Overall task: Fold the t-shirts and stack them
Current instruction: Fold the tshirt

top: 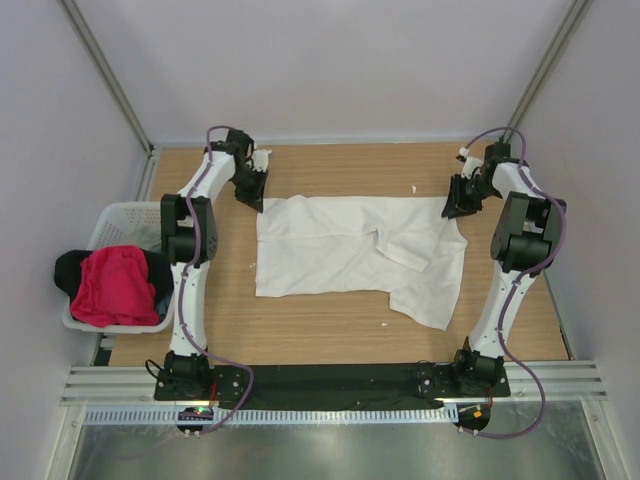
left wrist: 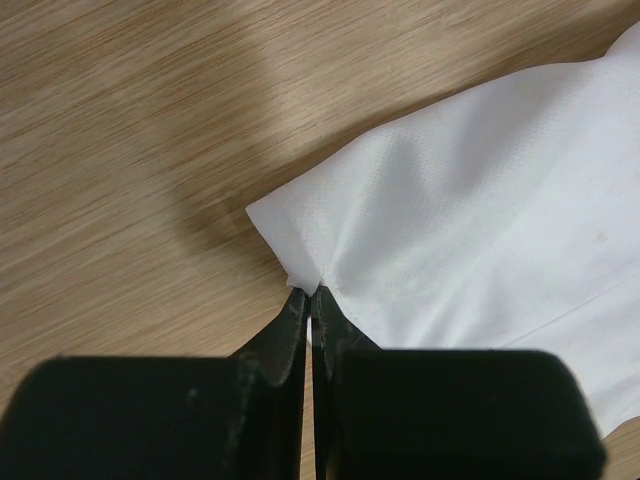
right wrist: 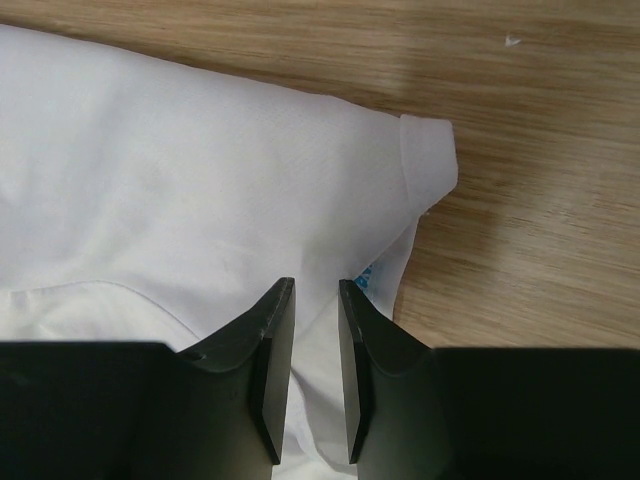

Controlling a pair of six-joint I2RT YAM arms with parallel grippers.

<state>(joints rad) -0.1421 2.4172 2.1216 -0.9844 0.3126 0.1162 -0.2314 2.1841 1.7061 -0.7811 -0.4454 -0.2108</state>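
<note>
At the far left, a white lattice basket (top: 108, 214) is noted at the edge of the table (top: 320, 335). A pink-red t-shirt (top: 115, 285) is heaped in it over a black t-shirt (top: 66, 270), and both are judged to await folding. The left gripper (left wrist: 308, 300) is found with its jaws pressed together, the far-left corner of the white t-shirt (top: 350, 250) apparently caught at the very tips only. This shirt is spread over the middle of the table, rumpled, with one flap trailing toward the near right. The right gripper (right wrist: 314, 300) is held with its jaws a little apart over the far-right corner, nothing being gripped. Two risks are judged: so shallow a hold on the left may be lost once the cloth is lifted, and if the right jaws are shut where they stand, only the top layer may be taken and the fold skewed. Small white specks (top: 414, 189) are seen near the cloth; no obstruction is presented by them, nor by the basket, which is well apart from the white shirt
</note>
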